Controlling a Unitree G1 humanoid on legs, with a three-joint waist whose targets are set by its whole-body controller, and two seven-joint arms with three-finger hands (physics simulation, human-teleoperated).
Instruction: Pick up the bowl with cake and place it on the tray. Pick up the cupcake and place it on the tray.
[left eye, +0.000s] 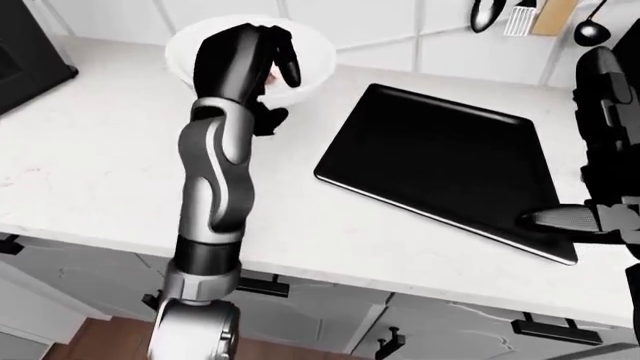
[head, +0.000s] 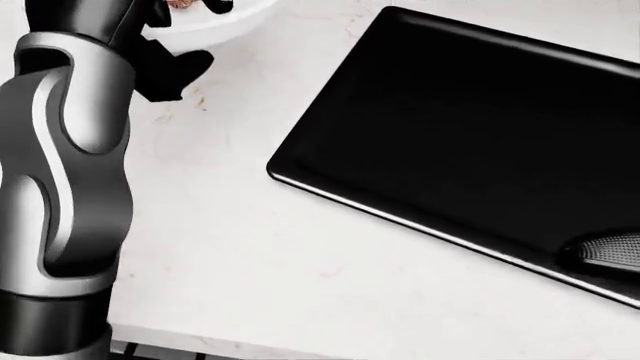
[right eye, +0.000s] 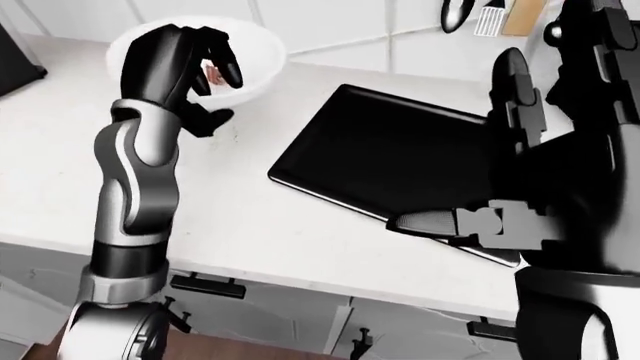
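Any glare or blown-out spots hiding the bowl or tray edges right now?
Left-eye view: the bowl is white against pale wall and counter, so its rim washes out. Head view: a bright highlight runs along the tray near edge, which reads clearly; its black surface shows no detail. Right-eye view: the right hand darkly covers the tray's right side.

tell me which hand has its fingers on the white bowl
The left hand: its fingers curl over the rim of the white bowl. The right hand hovers over the black tray, away from the bowl.

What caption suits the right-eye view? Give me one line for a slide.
Left hand curled over the white bowl's rim, black tray waiting empty alongside.
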